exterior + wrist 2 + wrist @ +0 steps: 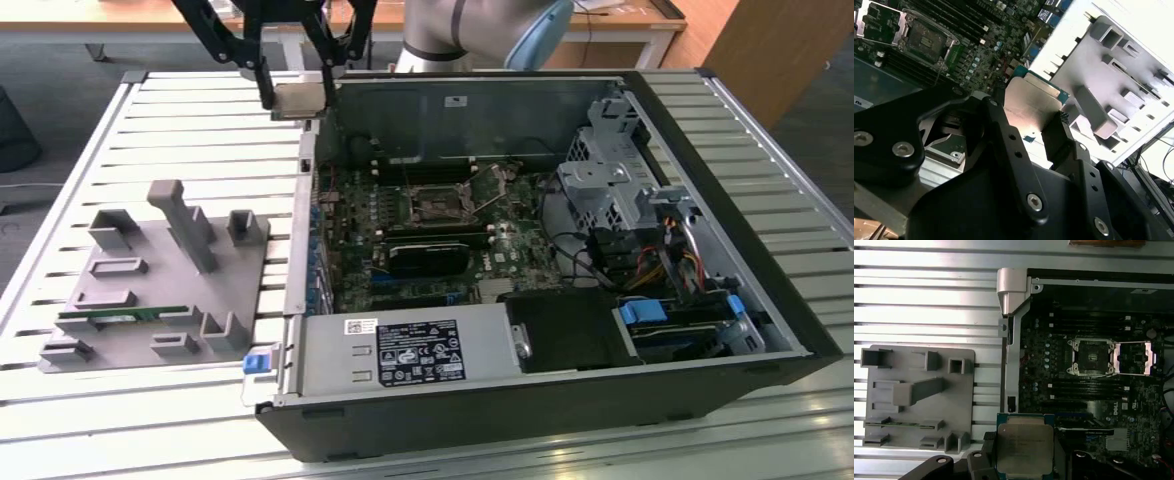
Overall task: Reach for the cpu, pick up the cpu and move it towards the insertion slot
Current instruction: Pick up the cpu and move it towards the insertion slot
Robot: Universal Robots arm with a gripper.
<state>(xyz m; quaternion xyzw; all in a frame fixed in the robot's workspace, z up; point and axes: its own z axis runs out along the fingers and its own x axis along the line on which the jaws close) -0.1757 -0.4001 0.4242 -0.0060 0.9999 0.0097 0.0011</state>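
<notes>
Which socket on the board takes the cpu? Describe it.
Inside the open computer case, on the green motherboard, find the insertion slot: a square dark socket with a silvery bracket. Unlike the long memory slots beside it, it is square and metal-framed.

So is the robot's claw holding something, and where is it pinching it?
Yes, the gripper holds the cpu, pinched by its two opposite side edges, with its metal top showing.

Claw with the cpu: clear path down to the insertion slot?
Probably yes. The claw grips the cpu above the case edge; the insertion slot has its bracket swung open, and nothing visibly stands over it.
</notes>
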